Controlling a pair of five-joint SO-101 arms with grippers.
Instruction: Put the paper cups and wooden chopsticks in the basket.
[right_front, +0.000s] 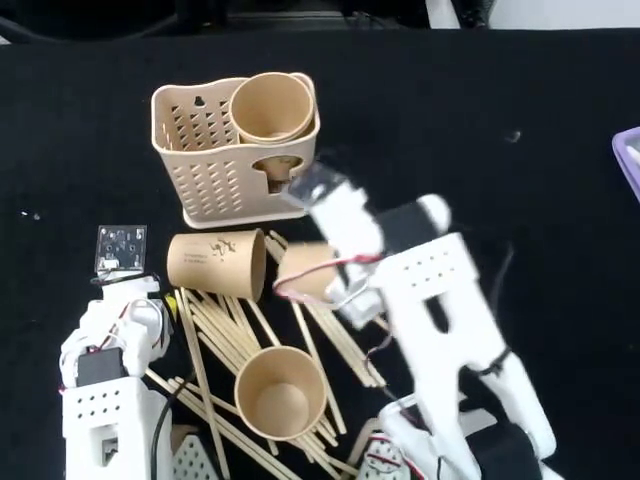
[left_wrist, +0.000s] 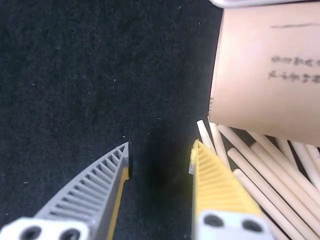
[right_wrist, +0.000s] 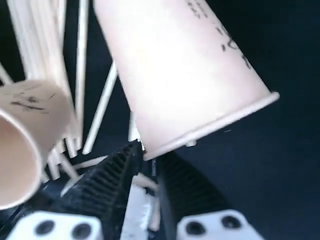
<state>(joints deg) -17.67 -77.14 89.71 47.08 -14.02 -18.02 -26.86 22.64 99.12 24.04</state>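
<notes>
Right claw seems to pinch a cup by its rim, chopsticks just beyond. Left claw is spread over bare worktop, chopsticks beside one finger. Basket stands ahead of both.

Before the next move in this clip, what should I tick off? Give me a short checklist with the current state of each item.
1. Right gripper on cup rim: ok, jaws closed on it.
2. Grip firm enough to lift: cannot tell.
3. Room in basket: ok, stowed cup fills one end.
4. Left gripper open: ok, over bare cloth.
5. Chopsticks free to lift: not ok, upright cup stands on them.
</notes>
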